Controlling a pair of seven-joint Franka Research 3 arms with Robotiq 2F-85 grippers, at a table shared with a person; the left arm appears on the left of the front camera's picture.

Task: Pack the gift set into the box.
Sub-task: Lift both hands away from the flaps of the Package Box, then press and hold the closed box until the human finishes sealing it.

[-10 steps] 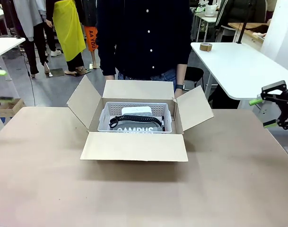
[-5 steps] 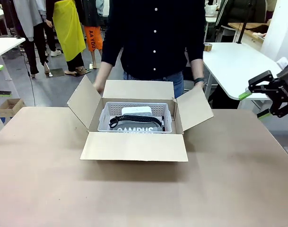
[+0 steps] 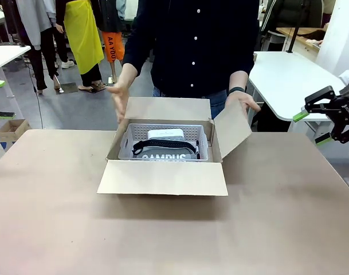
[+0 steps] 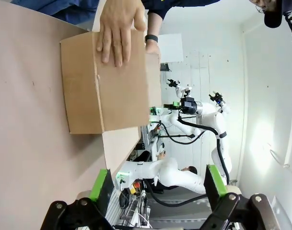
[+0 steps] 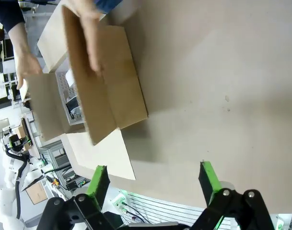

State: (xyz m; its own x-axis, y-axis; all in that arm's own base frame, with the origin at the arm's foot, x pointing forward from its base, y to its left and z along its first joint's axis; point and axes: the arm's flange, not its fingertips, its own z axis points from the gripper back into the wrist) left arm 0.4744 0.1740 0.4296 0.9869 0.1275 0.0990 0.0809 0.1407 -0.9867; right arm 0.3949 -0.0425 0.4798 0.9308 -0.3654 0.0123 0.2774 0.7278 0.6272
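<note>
Basket point(image 3: 163, 127) sits inside the box point(image 3: 163, 179), centre of the front view, on the desk point(image 3: 59, 217). CAMPUS item point(image 3: 165, 156), black strap point(image 3: 163, 144) and small white box point(image 3: 165, 134) are seen in it. Side flaps are held up by the person's hands point(image 3: 118, 96); near flap lies flat. Right jaws, at the mid-right edge, are spread wide, nothing held. Left jaws likewise in the left wrist view.

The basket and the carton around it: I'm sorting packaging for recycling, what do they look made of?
The basket looks like white moulded plastic, judging by its regular perforations. The carton looks like matte brown cardboard, with flaps folded along creases.
</note>
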